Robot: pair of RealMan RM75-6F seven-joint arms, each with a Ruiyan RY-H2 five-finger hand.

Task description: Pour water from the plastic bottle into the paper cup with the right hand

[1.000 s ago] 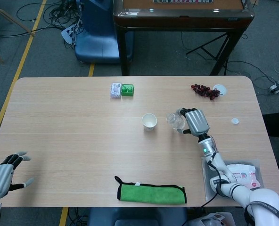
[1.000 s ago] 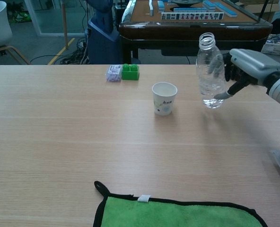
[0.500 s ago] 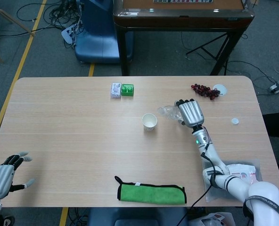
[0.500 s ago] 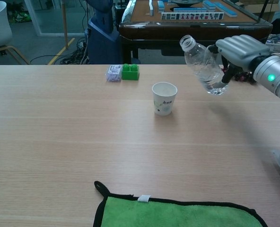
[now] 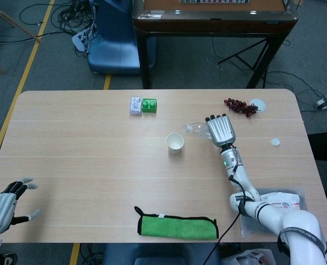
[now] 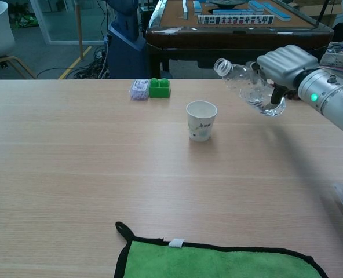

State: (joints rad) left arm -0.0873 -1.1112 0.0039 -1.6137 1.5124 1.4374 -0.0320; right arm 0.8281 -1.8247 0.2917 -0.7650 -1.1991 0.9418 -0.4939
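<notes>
A white paper cup (image 5: 175, 143) (image 6: 201, 120) stands upright near the table's middle. My right hand (image 5: 220, 129) (image 6: 280, 65) holds a clear, uncapped plastic bottle (image 5: 194, 129) (image 6: 245, 86) in the air to the right of the cup. The bottle is tilted steeply, its mouth aimed left and up toward the cup, and a little water sits at its lower end. My left hand (image 5: 2, 206) hovers at the table's near left corner with fingers spread and nothing in it.
A green cloth (image 5: 178, 227) (image 6: 223, 260) lies at the near edge. A green block (image 5: 149, 105) (image 6: 159, 88) and a small packet (image 5: 135, 105) sit at the back, grapes (image 5: 240, 106) and a white cap (image 5: 275, 142) at the right.
My right hand has carried the bottle left toward the cup and tipped it from upright to steeply tilted. The left hand has stayed put.
</notes>
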